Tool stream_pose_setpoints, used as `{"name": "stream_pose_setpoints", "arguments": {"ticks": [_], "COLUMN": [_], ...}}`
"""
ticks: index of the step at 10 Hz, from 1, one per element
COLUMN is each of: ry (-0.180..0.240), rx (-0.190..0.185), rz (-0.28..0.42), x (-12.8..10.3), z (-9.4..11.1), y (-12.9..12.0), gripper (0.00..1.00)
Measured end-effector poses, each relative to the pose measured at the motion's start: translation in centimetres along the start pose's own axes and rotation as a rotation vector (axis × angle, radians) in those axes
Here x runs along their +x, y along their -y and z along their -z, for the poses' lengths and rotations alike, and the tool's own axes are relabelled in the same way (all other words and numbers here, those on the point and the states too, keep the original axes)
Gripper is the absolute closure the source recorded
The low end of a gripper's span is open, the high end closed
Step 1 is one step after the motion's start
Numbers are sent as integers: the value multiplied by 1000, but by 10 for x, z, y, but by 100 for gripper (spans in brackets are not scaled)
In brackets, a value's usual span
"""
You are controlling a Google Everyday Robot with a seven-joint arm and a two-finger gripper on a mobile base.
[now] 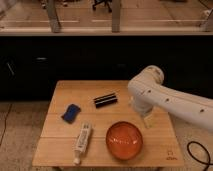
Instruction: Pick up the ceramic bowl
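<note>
Bowl (124,141) upright near front edge of bench (65,91), right of centre. Gripper (147,121) hangs by the bowl's rear-right rim, toward the right edge; open or closed: cannot tell. Tube (83,137) front-left, blue pad (71,112) left, black bar (105,100) mid-bench.

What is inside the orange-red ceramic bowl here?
The wide, glossy orange-red ceramic bowl shows only its own glazed interior; nothing lies in it. The gripper hangs by its far right rim, not inside. The patch of wooden table beneath the bowl is covered.
</note>
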Motion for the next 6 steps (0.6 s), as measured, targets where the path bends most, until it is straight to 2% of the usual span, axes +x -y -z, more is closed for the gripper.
{"name": "stream_pose_setpoints", "arguments": {"ticks": [2, 3, 6], "ry": [0, 1, 1], "rx": [-3, 2, -12], "rz": [55, 116, 162], "x": [-11, -20, -25], "z": [-1, -2, -10], "y": [-2, -1, -7], "gripper": [20, 20, 20]}}
